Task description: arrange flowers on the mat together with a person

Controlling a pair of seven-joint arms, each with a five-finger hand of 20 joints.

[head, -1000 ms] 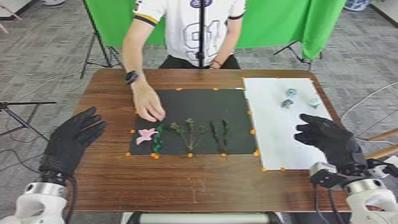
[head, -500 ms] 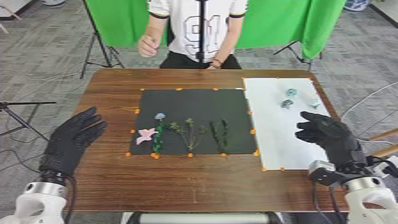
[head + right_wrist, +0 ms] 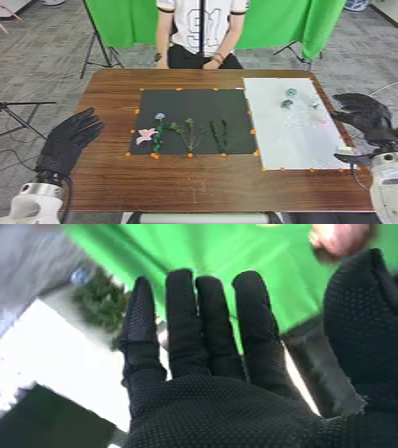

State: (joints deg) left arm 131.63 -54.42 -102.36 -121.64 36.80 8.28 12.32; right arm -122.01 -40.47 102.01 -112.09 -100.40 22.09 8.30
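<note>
In the head view my left hand (image 3: 69, 142) rests open at the table's left edge, fingers pointing forward. My right hand (image 3: 362, 112) is over the table's right edge, beside the white sheet, its fingers straight; in the right wrist view the right hand (image 3: 213, 399) is open and holds nothing. On the black mat (image 3: 204, 100) lie a pink flower (image 3: 146, 135), a blue-topped stem (image 3: 159, 118), a branching green stem (image 3: 189, 134) and dark green stems (image 3: 219, 135). Small bluish-green flowers (image 3: 289, 103) lie on the white sheet (image 3: 282, 150). The person's hands are off the table.
The brown table (image 3: 124, 185) carries orange markers around the mat and sheet. Behind it the person sits before a green curtain (image 3: 289, 25). A thin black stand (image 3: 93, 40) is at the back left.
The person's hand has withdrawn from the mat, where the blue-topped stem now shows, and is lowered. My right hand has moved outward to the right, off the white sheet.
</note>
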